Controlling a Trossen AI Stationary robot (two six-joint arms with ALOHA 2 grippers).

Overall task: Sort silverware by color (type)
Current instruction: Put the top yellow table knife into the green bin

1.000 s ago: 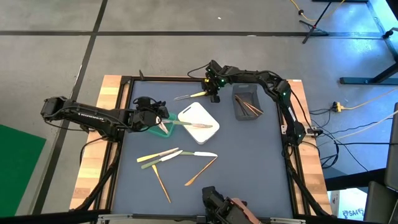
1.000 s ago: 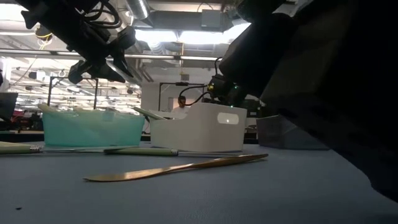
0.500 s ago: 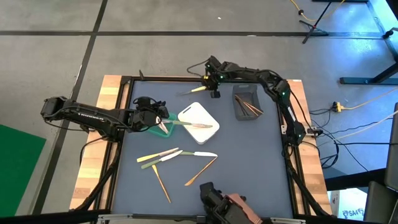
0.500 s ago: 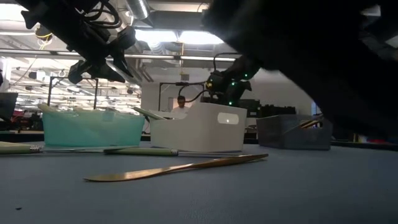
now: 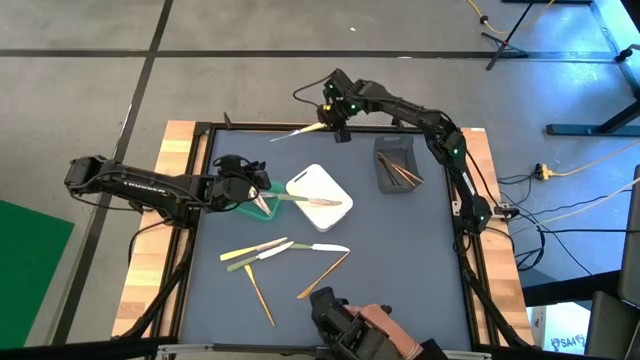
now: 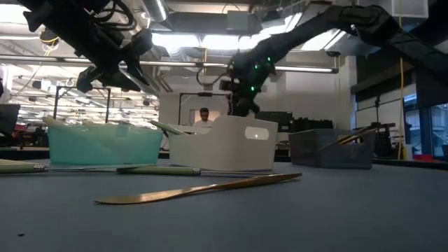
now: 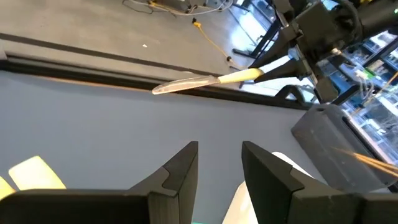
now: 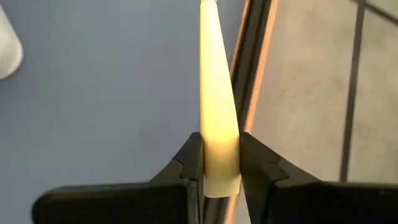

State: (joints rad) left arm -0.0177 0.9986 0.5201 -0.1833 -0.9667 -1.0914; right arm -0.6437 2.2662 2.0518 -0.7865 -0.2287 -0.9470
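My right gripper (image 5: 326, 122) is over the table's far edge, shut on a knife (image 5: 298, 131) with a pale yellow handle and a silver blade; the left wrist view shows this knife (image 7: 208, 81) in the air. My left gripper (image 5: 257, 189) hovers open above the green container (image 5: 248, 205), touching nothing. Pale yellow and light green utensils (image 5: 262, 250), a white one (image 5: 328, 248) and two orange-brown ones (image 5: 323, 276) lie flat on the mat. Another utensil (image 5: 318, 202) rests across the white container (image 5: 318, 185). Orange-brown pieces (image 5: 402, 174) lie in the grey container (image 5: 396, 160). My right gripper pinches the knife's pale yellow handle near its free end (image 8: 219, 163) between the two fingers (image 8: 189, 165). The knife runs out ahead of the fingers, in line with them, with its blade toward the table's left. It is lifted clear of the table, roughly level.
The three containers stand in a row across the far half of the mat. A raised dark frame (image 5: 200, 190) edges the mat. A person's hand with a dark object (image 5: 350, 322) sits at the near edge. Bare mat (image 5: 410, 260) lies toward the right near side.
My right gripper has risen with the knife and moved toward the far edge and slightly left; the knife, low by the far edge a second ago, now hangs clear. The dark object at the near edge has shifted left, uncovering the low view.
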